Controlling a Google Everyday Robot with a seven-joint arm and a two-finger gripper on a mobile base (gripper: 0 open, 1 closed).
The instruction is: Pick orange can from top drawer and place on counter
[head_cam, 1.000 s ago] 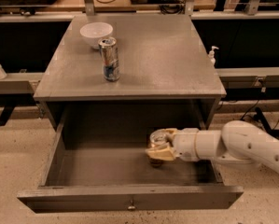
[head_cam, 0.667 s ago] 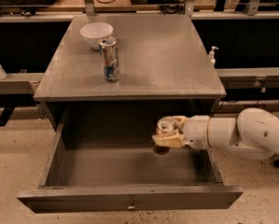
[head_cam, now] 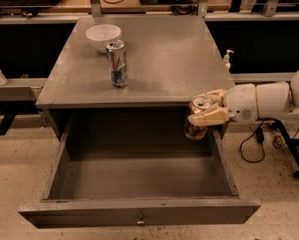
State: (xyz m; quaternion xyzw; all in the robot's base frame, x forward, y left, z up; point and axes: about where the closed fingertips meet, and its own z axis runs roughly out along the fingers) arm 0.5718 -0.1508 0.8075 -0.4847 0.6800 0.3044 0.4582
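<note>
one short, stout orange-brown drink can with a silver top and pull tab [head_cam: 194,130] is held in the one two-finger gripper with pale yellowish fingers [head_cam: 194,110], which is carried on a white arm reaching in from the right. the fingers are closed around the can's upper part, one seen beyond the silver top and one across the near side, so that the can is gripped upright and lifted clear of the drawer floor. the can is found above the right rear corner of the one wide grey top drawer [head_cam: 139,210], which is pulled fully out, with a small metal knob [head_cam: 140,222] seen at the middle of its front panel. the can's top is level with the front right edge of the flat grey counter [head_cam: 169,59] and just beside it, but the can is not set on it. two things are seen standing on the counter's left part: one white round bowl [head_cam: 103,35] and, just in front of it, one taller slim silver-and-blue can [head_cam: 118,64], upright. two cans are counted in all.
</note>
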